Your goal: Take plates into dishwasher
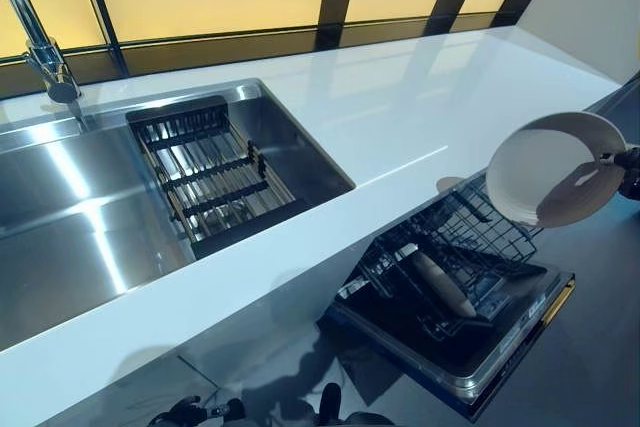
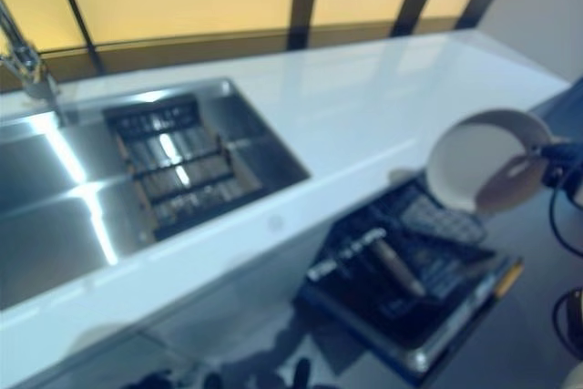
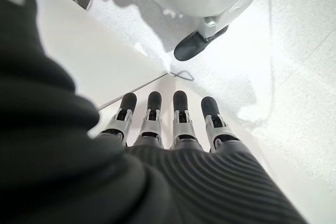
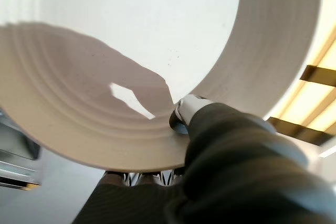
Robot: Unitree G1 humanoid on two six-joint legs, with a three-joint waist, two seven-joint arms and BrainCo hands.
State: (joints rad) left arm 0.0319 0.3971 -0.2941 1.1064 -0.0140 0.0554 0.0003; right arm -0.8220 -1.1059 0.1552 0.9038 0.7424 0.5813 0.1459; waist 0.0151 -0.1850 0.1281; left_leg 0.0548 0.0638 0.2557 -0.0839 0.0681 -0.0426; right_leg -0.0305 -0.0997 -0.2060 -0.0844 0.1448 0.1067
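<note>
A white plate [image 1: 556,168] is held on edge above the open dishwasher's lower rack [image 1: 450,257], at the right. My right hand [image 1: 625,169] grips its rim from the right; in the right wrist view the thumb [image 4: 185,113] presses the plate's inner face [image 4: 121,40] and the fingers are behind it. The dishwasher's pulled-out rack is dark wire with a long pale item [image 1: 443,284] lying in it. My left hand [image 3: 168,129] hangs low with straight fingers, empty, shown in its wrist view and at the bottom edge of both eye views.
A white counter [image 1: 400,117] runs across, with a steel sink [image 1: 90,217] at the left holding a dark wire drainer [image 1: 205,172]. A tap [image 1: 45,57] stands at the far left. The open dishwasher door [image 1: 480,367] juts out below the counter.
</note>
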